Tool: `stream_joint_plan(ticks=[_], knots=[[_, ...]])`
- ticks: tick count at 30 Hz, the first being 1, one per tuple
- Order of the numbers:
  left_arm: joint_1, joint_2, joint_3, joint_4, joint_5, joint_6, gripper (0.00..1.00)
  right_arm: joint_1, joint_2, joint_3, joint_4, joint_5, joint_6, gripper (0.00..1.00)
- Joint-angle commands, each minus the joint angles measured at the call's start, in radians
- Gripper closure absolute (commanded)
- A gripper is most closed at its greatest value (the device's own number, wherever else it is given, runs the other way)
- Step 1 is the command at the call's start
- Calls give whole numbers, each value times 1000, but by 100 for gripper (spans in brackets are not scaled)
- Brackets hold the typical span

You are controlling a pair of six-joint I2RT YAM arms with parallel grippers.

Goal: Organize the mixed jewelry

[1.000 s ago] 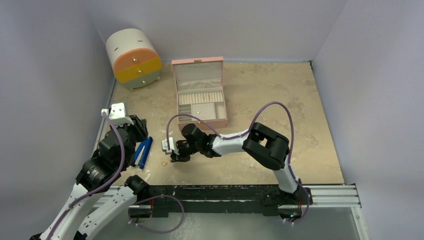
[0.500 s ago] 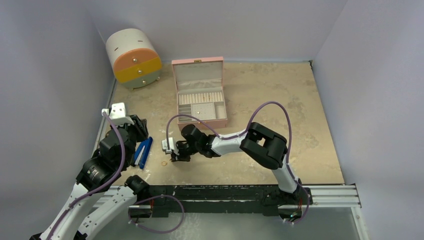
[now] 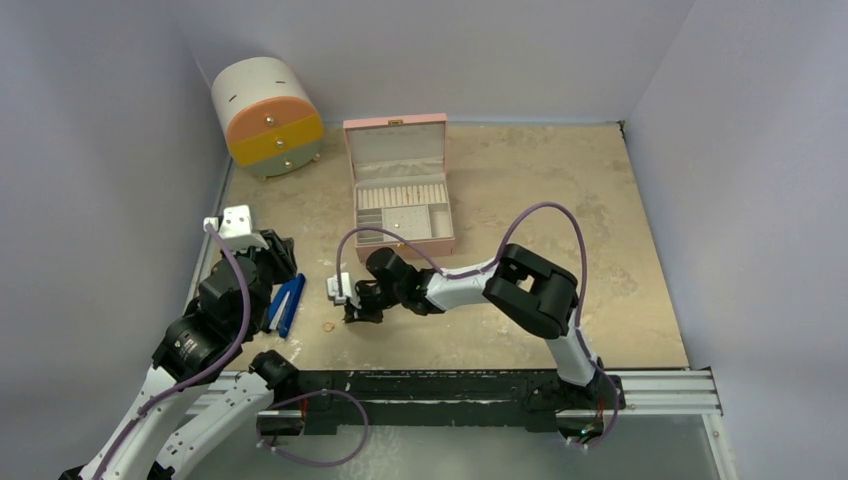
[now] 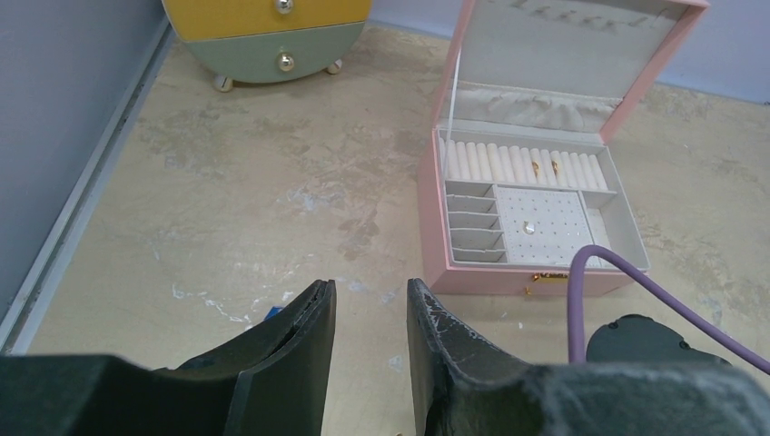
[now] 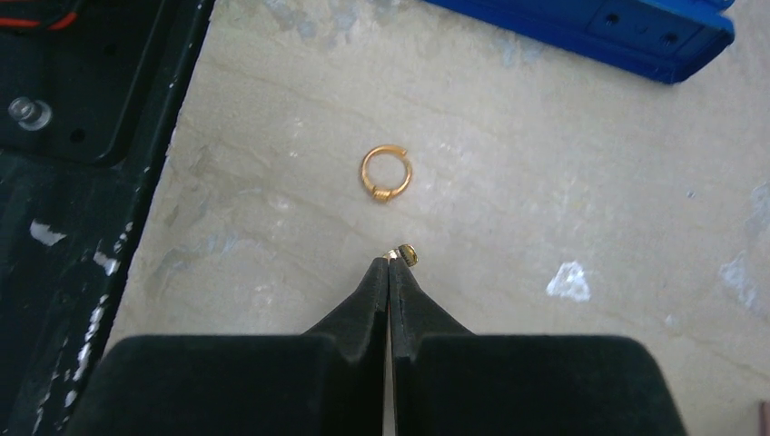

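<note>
My right gripper (image 5: 389, 263) is shut, and a tiny gold stud (image 5: 406, 254) sticks out at its fingertips, pinched by its post just above the table. A small gold ring (image 5: 386, 173) lies on the table a little beyond the tips; it also shows in the top view (image 3: 326, 327), left of the right gripper (image 3: 358, 315). My left gripper (image 4: 370, 291) is open and empty over the table's left side (image 3: 275, 255). The open pink box (image 4: 490, 277) holds two gold pieces in its ring rolls (image 4: 543, 167) and a stud on the dotted pad (image 4: 527, 229).
A blue-handled tool (image 3: 287, 304) lies between the arms, at the top of the right wrist view (image 5: 590, 23). A round chest with orange, yellow and green drawers (image 3: 266, 115) stands at the back left. The pink box (image 3: 405, 245) sits mid-table. Walls close three sides.
My right gripper has shifted slightly to the right, and has closed. The left arm and the ring on the table have not moved.
</note>
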Motion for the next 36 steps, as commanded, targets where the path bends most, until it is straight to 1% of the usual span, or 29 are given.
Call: stream_joint_plan(ticks=[1,7,11,14,19,27,31,33,36], knots=[[-2,12,-2,41,22,-19,66,-4,-124,-80,85,13,41,100],[-3,32,-6,63,82,-51,65,-4,-308,-229,160,81,75,100],[-3,52,-23,110,160,-97,62,-7,-465,-318,185,141,86,100],[-2,71,-41,142,195,-147,58,-23,-579,-374,191,184,92,100],[-2,98,-66,222,302,-187,52,-80,-770,-462,204,199,121,100],[0,228,-68,379,480,-219,49,-206,-1037,-560,212,174,178,100],[18,288,-68,470,619,-243,49,-252,-1124,-597,240,166,228,100],[39,309,-75,528,718,-265,49,-291,-1156,-619,276,143,281,100],[109,337,-96,632,860,-334,48,-372,-1192,-657,352,89,389,100]])
